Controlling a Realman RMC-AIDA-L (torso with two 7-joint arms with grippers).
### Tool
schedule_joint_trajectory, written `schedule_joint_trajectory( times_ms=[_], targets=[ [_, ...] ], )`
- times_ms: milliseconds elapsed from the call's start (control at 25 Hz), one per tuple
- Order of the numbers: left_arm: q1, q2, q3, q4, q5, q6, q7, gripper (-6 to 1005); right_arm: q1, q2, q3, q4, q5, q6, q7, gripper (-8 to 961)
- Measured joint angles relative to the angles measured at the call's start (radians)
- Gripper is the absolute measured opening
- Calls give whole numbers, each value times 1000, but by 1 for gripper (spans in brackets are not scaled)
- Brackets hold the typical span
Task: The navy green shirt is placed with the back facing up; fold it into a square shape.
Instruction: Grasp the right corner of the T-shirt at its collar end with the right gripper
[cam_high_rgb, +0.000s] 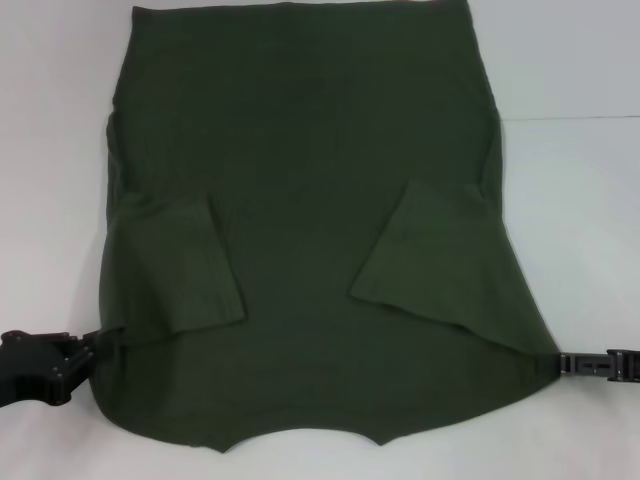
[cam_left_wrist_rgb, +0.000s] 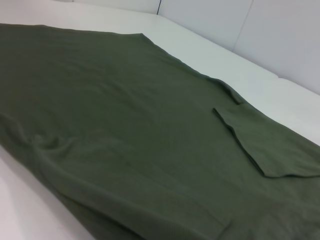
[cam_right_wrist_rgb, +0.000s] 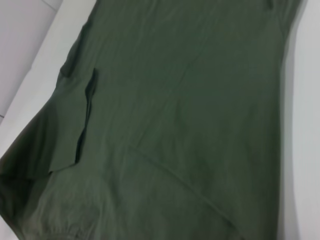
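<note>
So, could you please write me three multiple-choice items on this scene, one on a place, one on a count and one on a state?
1. Where is the left hand?
A. At the near left edge of the navy green shirt
B. Over the shirt's middle
C. Beyond the shirt's far edge

2. How many sleeves lie folded in over the shirt's body?
A. None
B. One
C. Two

3. How does the shirt lie on the table?
A. Rolled into a tube
B. Spread flat, plain side up
C. Bunched in a heap

Answers: 1 A, the head view shows it at the near left edge, with the right hand opposite at the near right edge. 2 C, the left sleeve and right sleeve both lie turned inward. 3 B, the cloth lies spread out with no lettering showing.
</note>
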Motion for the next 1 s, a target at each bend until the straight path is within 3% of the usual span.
schedule_joint_trajectory(
  times_ms=[1000],
  targets=[
    [-4, 1, -3, 1, 0, -11, 1, 70, 50, 12, 1, 26, -5, -52, -2, 882]
  ],
)
